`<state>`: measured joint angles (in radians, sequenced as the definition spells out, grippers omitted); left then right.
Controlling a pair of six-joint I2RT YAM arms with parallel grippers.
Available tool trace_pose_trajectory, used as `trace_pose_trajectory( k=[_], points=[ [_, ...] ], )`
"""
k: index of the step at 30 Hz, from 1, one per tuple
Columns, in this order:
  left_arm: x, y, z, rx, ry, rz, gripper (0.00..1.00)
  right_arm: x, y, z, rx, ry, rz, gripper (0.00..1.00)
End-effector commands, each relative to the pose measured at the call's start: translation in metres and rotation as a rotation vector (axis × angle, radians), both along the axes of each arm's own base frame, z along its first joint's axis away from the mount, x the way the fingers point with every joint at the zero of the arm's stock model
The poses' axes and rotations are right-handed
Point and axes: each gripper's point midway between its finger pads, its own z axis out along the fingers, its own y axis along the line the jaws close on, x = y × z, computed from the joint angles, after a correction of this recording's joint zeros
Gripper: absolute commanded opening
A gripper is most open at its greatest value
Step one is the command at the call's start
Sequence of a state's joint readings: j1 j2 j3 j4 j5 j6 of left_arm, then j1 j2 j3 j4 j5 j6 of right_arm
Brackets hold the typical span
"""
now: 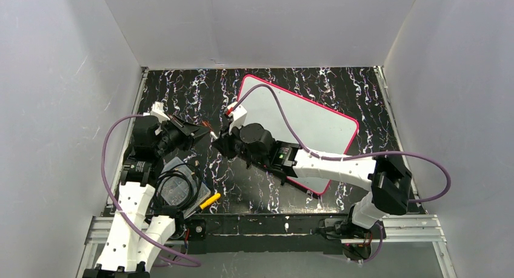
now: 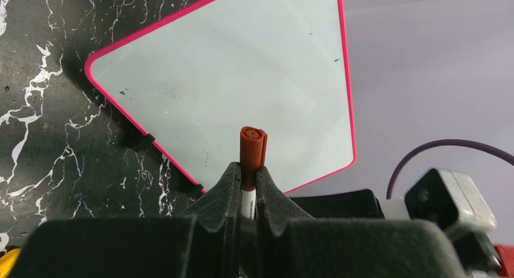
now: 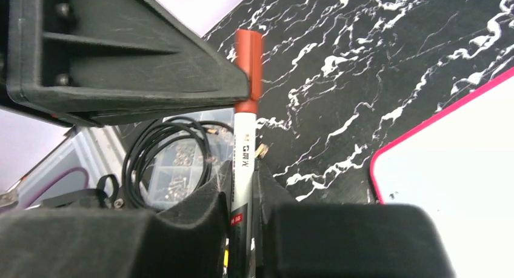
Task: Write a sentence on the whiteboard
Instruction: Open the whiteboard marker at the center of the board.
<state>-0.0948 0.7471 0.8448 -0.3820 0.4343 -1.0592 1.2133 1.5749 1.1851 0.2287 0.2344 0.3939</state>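
Observation:
The whiteboard [image 1: 315,117] lies tilted on the black marbled table, pink-framed, its face [image 2: 242,78] blank except for a few specks; the sentence is not in view. A marker [image 1: 211,131] with a white barrel [image 3: 243,151] and a red-brown cap [image 2: 252,146] hangs between the two arms, left of the board. My left gripper [image 2: 248,169] is shut on it where cap meets barrel. My right gripper [image 3: 242,172] is shut on the white barrel lower down, facing the left gripper [image 1: 200,129]. The right gripper [image 1: 221,139] sits just off the board's near-left edge.
A clear compartment box of screws [image 1: 176,190] and a black cable coil [image 3: 145,151] lie by the left arm's base, with a yellow-tipped item [image 1: 210,200] beside them. White walls enclose the table on three sides. A purple cable [image 1: 285,114] arcs over the board.

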Motion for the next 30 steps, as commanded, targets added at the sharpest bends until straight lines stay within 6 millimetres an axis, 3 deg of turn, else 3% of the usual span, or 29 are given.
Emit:
trace_pose_trajectory(
  k=[1,2,4,6,10,15,18,24,30],
  points=[
    [-0.008,-0.003,-0.006,-0.001,0.021,-0.024,0.00,0.007,0.011,0.038,0.103,-0.029,-0.036,0.10],
    [-0.008,-0.002,-0.008,0.005,0.019,-0.025,0.00,0.007,0.009,0.037,0.099,-0.025,-0.039,0.04],
    [-0.008,-0.003,-0.009,0.009,0.013,-0.030,0.26,0.005,0.006,0.036,0.097,-0.020,-0.038,0.01],
    [-0.006,-0.005,-0.008,-0.007,0.001,-0.041,0.41,0.001,0.003,0.037,0.100,-0.017,-0.027,0.01],
    [-0.001,-0.009,-0.010,-0.034,-0.008,-0.052,0.46,-0.008,-0.001,0.037,0.109,0.009,0.007,0.01],
    [0.002,-0.004,-0.010,0.014,-0.012,-0.033,0.33,-0.015,-0.005,0.036,0.097,0.038,0.029,0.01],
    [0.003,0.004,-0.006,0.069,-0.033,-0.010,0.32,-0.018,-0.006,0.027,0.058,0.059,0.038,0.01],
    [0.006,0.008,-0.008,0.118,-0.032,-0.007,0.01,-0.025,-0.008,0.010,0.021,0.108,0.055,0.01],
    [0.008,0.021,-0.005,0.199,-0.056,0.036,0.00,-0.029,-0.016,-0.004,-0.002,0.165,0.038,0.01]
  ],
)
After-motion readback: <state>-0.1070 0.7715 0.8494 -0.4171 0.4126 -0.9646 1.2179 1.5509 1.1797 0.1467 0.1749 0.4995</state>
